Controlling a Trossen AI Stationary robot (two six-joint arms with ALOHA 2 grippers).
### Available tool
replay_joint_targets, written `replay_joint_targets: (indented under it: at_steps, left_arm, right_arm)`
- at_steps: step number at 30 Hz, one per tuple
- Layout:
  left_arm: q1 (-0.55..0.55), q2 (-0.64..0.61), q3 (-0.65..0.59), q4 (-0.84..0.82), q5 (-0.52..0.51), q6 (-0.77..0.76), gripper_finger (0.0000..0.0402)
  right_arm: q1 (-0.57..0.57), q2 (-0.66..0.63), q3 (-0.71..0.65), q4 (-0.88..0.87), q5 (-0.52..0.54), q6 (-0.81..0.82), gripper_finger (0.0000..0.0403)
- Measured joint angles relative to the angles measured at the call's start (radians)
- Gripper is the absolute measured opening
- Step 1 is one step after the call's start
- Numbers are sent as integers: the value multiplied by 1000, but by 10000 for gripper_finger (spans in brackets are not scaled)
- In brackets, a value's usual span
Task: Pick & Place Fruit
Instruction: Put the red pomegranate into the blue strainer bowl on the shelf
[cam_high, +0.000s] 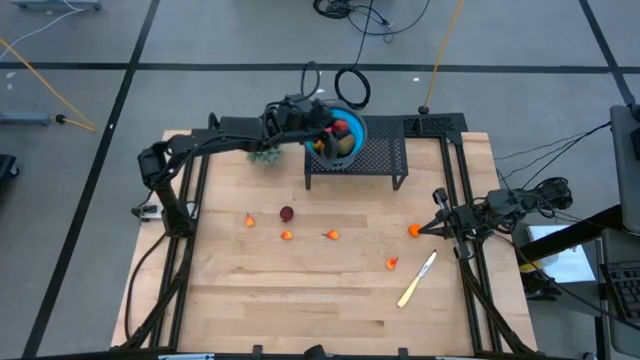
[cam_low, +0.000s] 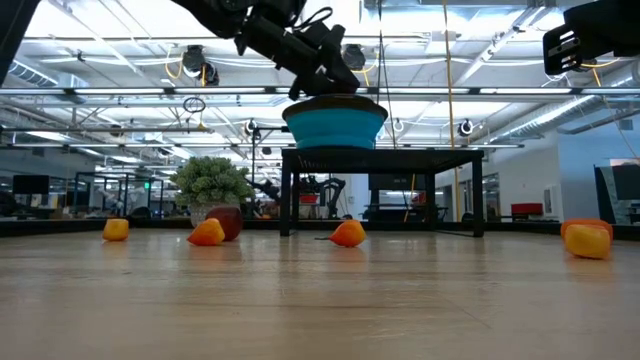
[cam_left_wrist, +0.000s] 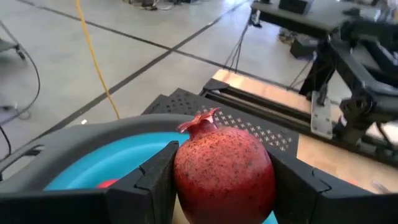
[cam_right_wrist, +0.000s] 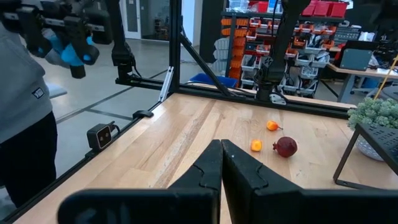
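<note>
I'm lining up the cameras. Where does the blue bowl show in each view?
High view: blue bowl on the black rack, at the far edge of the table.
Low view: bowl top centre, on the rack.
Left wrist view: rim behind the held pomegranate.
Right wrist view: not in it.
Shared landmark: the rack.

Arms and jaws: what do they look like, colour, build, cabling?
Both arms are dark, near black, built of slim jointed links. The left arm and right arm each carry black cables along the links. The left gripper has broad, flat, angular matte-black fingers. The right gripper has the same blocky black fingers, tapering to points.
</note>
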Motion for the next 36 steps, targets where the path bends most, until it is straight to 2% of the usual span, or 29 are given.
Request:
replay_joint_targets:
  at_steps: [8, 22, 36]
  left_arm:
    - [-42, 16, 1, 2, -26, 137, 200]
    - [-36, 52, 0, 25, -49, 183, 200]
    - [-26, 50, 0, 6, -49, 163, 200]
  right_arm:
    - [0, 0, 0, 0, 0, 0, 0]
    - [0, 0, 0, 0, 0, 0, 0]
    - [0, 0, 0, 0, 0, 0, 0]
